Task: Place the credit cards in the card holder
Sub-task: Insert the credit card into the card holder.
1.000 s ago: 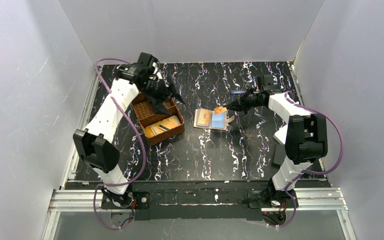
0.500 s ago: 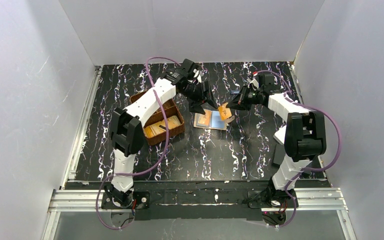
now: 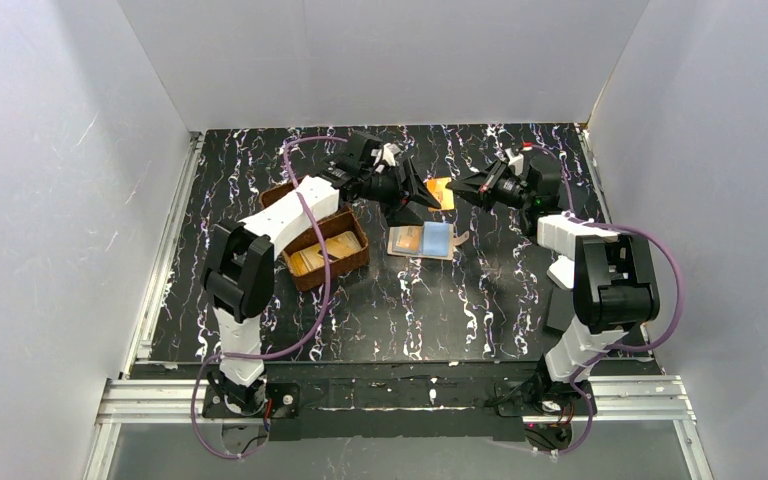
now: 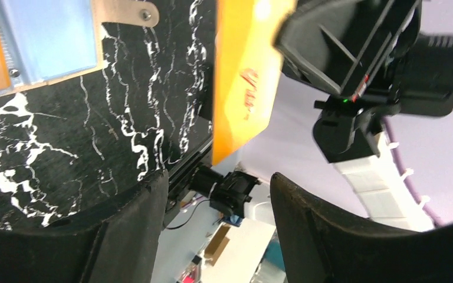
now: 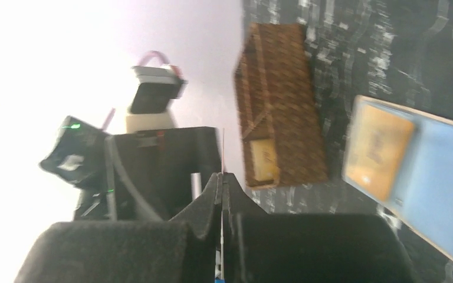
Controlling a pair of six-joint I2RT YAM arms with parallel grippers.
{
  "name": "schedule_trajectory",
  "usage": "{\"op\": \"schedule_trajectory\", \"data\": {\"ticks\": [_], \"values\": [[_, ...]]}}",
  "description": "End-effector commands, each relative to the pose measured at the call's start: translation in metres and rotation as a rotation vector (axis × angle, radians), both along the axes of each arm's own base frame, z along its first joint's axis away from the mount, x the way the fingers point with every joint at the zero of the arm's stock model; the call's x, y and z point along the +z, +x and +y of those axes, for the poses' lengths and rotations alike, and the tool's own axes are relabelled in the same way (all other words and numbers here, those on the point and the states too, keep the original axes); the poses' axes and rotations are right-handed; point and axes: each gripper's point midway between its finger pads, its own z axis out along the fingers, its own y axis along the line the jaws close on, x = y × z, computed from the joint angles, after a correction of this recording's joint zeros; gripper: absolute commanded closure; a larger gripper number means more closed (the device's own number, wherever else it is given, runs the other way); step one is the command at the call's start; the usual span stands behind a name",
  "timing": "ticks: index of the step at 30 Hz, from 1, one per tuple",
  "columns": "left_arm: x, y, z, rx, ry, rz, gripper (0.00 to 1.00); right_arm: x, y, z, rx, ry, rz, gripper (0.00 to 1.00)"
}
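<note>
The orange credit card [image 3: 440,190] is up in the air just behind the open card holder [image 3: 422,240], pinched tight in the right gripper [image 3: 463,187]. It looks like a hand-over. The left gripper [image 3: 412,200] reaches over the card holder toward the card, its jaws wide apart and holding nothing. Next, it should close on the card's free edge.
</note>
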Motion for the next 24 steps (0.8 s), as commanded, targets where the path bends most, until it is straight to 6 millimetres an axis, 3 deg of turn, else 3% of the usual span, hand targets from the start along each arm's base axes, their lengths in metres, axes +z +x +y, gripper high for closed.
{"op": "schedule_trajectory", "data": {"ticks": [1,8,11,14,24], "values": [[0.077,0.004,0.002,0.055,-0.150,-0.129,0.39,0.092,-0.006,-0.002,-0.032,0.220,-0.191,0.99],[0.114,0.018,0.004,0.128,-0.299,-0.143,0.38,0.112,-0.011,0.001,-0.002,0.256,-0.230,0.99],[0.127,0.020,-0.001,0.096,-0.326,-0.159,0.43,0.115,-0.015,0.004,0.014,0.258,-0.242,0.99],[0.128,0.021,-0.001,0.097,-0.329,-0.163,0.57,0.118,-0.017,0.003,0.012,0.265,-0.251,0.99],[0.119,0.030,-0.005,0.104,-0.304,-0.162,0.71,0.125,-0.016,0.005,0.024,0.273,-0.277,0.99]]}}
